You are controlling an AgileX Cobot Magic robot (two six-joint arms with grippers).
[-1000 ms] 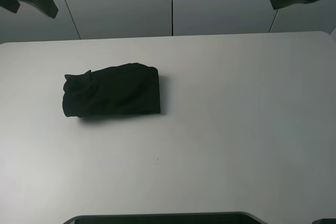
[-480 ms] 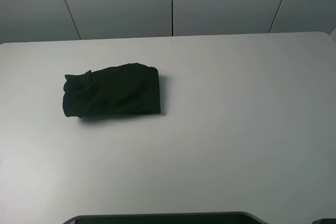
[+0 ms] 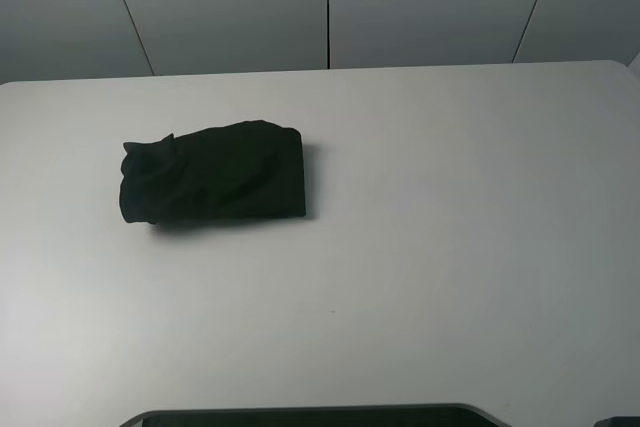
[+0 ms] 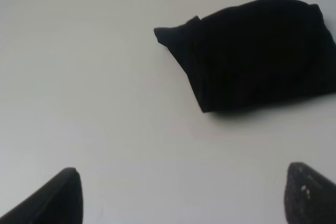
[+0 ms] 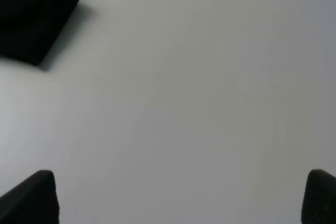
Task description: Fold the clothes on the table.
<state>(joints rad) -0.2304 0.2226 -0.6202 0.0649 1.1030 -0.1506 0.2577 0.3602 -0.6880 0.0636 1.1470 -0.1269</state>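
We see the clothes (image 3: 212, 185) lying as a folded black bundle on the table's (image 3: 450, 247) left half. Left gripper (image 4: 181, 195) and right gripper (image 5: 181, 198) both gape wide above bare tabletop, holding and touching nothing.

Folded black shirt on white desk

The clothes (image 3: 212, 173) lie as a compact, wrinkled black bundle left of centre in the high view; print hidden; the plain white desk (image 3: 450, 227) spreads wide around it.

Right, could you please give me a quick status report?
Left gripper and right gripper open, holding nothing. Black T-shirt lies folded in a bundle on the table. Nothing in the way.
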